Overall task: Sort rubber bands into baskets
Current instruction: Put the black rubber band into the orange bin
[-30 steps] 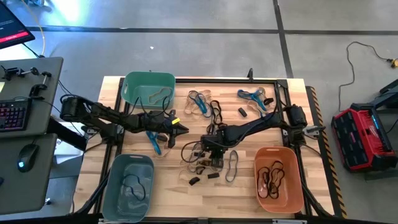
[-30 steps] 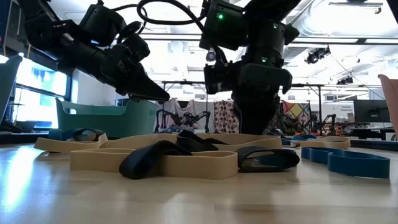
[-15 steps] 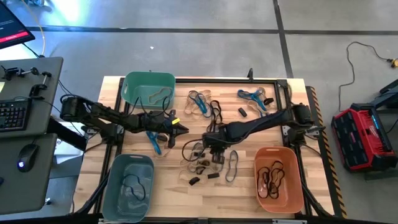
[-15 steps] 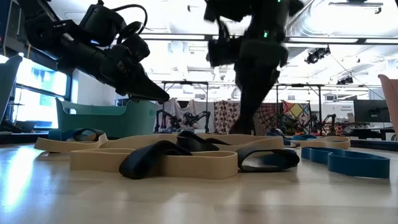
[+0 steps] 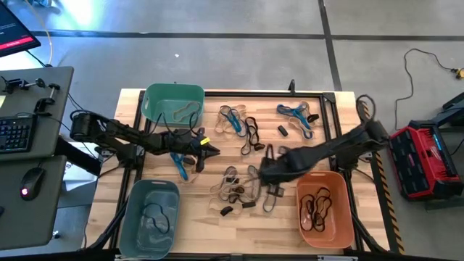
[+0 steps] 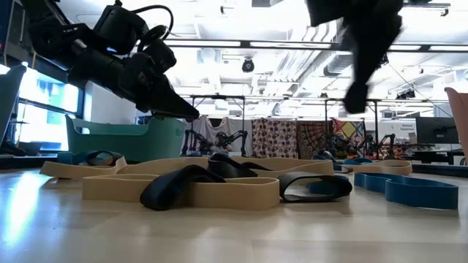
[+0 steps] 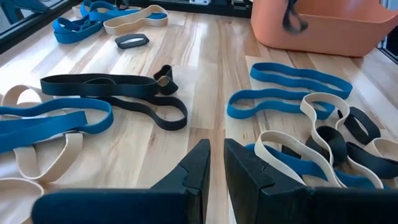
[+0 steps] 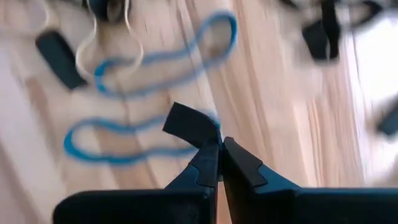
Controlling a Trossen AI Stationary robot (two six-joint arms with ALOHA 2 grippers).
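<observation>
High view showed the orange rounded plastic basket (image 5: 325,209) holding thin black rubber loops (image 5: 316,204); left of it, the teal-green basket (image 5: 172,104) held a tan loop and the grey-blue basket (image 5: 148,217) a dark one. Loose tan, blue and black rubber bands (image 5: 243,190) lay on the wooden table (image 5: 196,225) left of the orange basket. Beside that basket, the right gripper (image 8: 219,144) pinched a short black band (image 8: 189,124) above them. The left gripper (image 7: 214,158), fingers nearly together and holding nothing, hovered farther left.
</observation>
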